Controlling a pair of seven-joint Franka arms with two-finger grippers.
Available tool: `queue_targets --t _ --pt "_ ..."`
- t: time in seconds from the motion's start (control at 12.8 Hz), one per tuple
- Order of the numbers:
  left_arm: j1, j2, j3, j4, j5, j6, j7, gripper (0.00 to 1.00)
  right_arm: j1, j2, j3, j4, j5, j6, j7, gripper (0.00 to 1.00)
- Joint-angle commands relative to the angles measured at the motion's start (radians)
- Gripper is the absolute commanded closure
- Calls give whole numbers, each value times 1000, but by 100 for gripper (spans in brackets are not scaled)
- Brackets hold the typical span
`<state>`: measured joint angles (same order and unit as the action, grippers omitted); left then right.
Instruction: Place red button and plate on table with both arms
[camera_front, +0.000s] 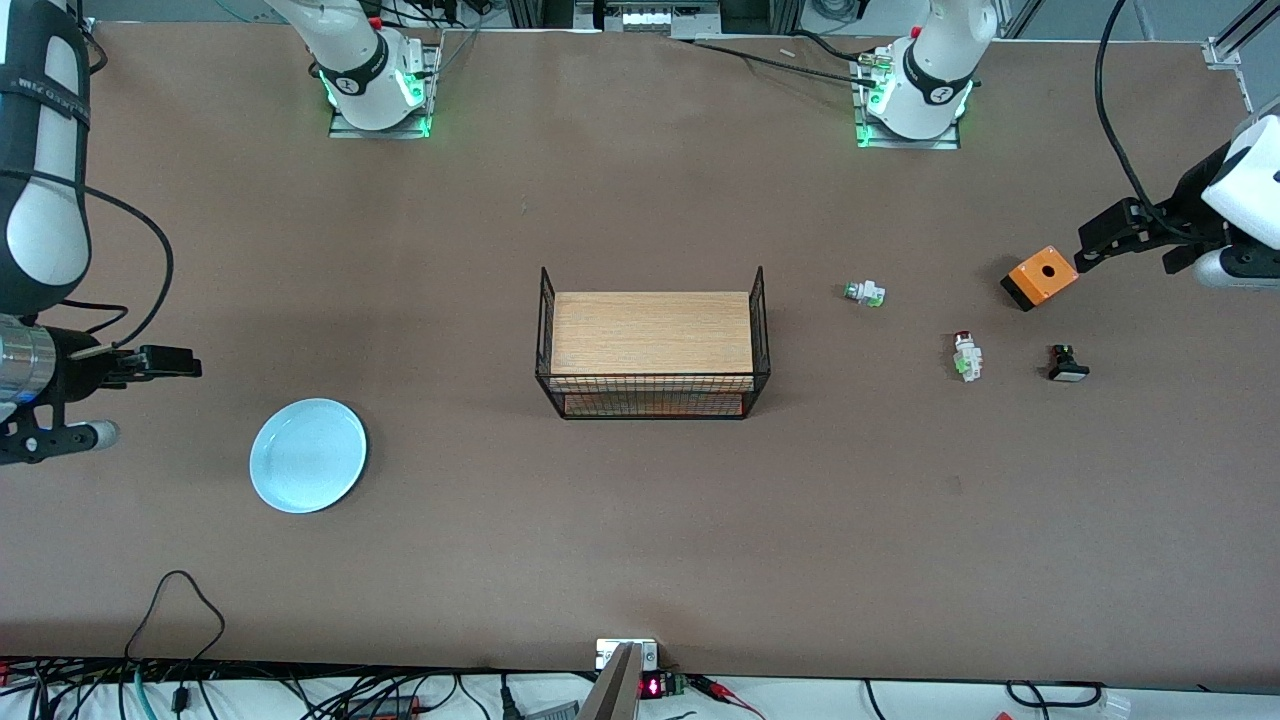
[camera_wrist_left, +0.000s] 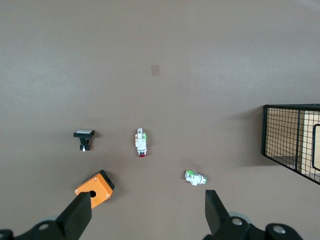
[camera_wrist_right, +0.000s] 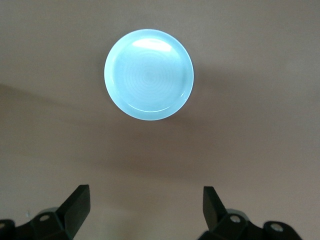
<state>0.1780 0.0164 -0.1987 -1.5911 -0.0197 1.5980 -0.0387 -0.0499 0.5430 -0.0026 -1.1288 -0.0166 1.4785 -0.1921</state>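
Observation:
The light-blue plate (camera_front: 308, 455) lies flat on the brown table (camera_front: 640, 540) toward the right arm's end; it also shows in the right wrist view (camera_wrist_right: 149, 74). The red button (camera_front: 966, 355) lies on its side on the table toward the left arm's end, and shows in the left wrist view (camera_wrist_left: 141, 142). My right gripper (camera_front: 188, 366) is open and empty above the table beside the plate, jaws wide in its wrist view (camera_wrist_right: 145, 196). My left gripper (camera_front: 1088, 248) is open and empty beside the orange box, apart from the red button, as its wrist view shows (camera_wrist_left: 147, 201).
A wire-sided basket with a wooden bottom (camera_front: 652, 342) stands mid-table. Near the red button lie a white-and-green part (camera_front: 865, 293), a black button with a white cap (camera_front: 1067, 364) and an orange box with a hole (camera_front: 1040, 276). Cables run along the table's front edge.

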Motion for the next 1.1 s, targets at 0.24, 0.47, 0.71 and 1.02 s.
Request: queue_targets --t 0.24,0.47,0.71,1.02 --pt "5 -15 -7 7 -22 -36 -26 0 121 -341 -11 -274 -97 64 282 0" --pt "5 -13 -2 22 -22 -36 -26 0 56 -490 -4 -437 -82 91 272 0" --pt "5 -13 -1 25 -20 -36 -24 0 36 -601 -1 -569 -80 121 270 0" --pt "5 -13 -1 25 -20 -36 -20 0 12 -709 15 -697 -57 192 275 0"
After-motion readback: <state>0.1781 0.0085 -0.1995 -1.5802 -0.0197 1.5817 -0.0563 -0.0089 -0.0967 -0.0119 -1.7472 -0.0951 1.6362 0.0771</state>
